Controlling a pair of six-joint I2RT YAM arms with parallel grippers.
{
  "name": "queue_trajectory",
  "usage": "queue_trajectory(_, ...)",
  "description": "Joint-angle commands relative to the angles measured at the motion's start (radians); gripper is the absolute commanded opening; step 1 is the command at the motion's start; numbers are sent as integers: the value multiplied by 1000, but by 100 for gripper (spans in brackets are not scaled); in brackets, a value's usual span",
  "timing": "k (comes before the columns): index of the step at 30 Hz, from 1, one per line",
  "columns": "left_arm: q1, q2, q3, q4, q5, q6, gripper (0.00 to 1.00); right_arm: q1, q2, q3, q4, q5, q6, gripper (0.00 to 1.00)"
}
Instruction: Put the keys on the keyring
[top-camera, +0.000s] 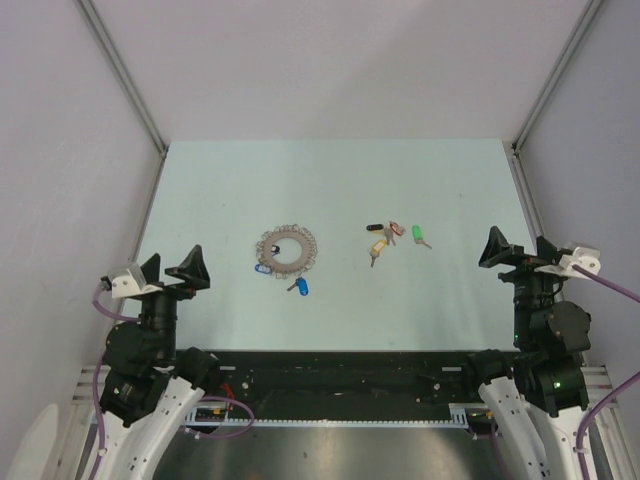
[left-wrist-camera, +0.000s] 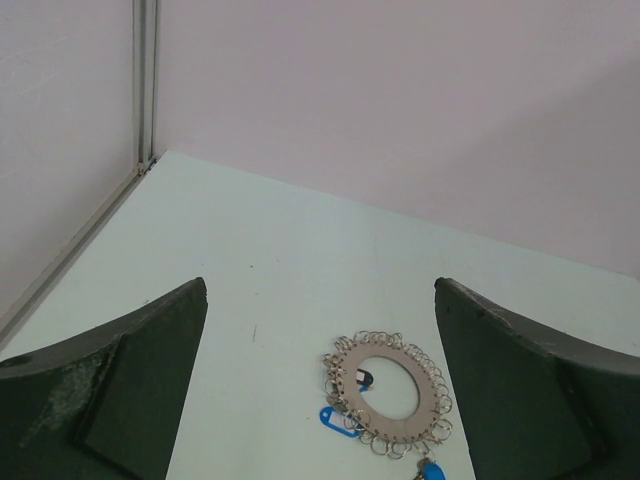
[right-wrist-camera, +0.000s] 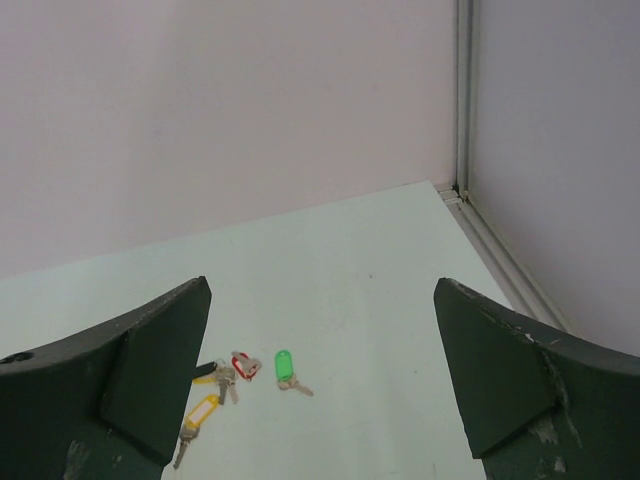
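The grey keyring lies flat left of the table's middle, its rim lined with small wire loops. It also shows in the left wrist view. A blue key sits at its left rim, another blue key just below it, and a dark key in its hole. A green key, a yellow key, a red key and a black key lie loose to the right, also in the right wrist view. My left gripper and right gripper are open and empty, near the front edge.
White walls with metal rails enclose the pale green table at the back and sides. A black bar runs along the near edge between the arm bases.
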Motion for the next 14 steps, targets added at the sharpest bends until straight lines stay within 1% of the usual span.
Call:
queue_trajectory(1, 11, 14, 7, 25, -46, -23, 100, 14, -57, -37, 63, 14, -24, 100)
queue_trajectory(7, 11, 25, 9, 21, -53, -28, 100, 14, -107, -60, 74, 11, -39, 100)
queue_trajectory(14, 13, 18, 6, 25, -49, -28, 100, 12, -128, -72, 85, 14, -42, 100)
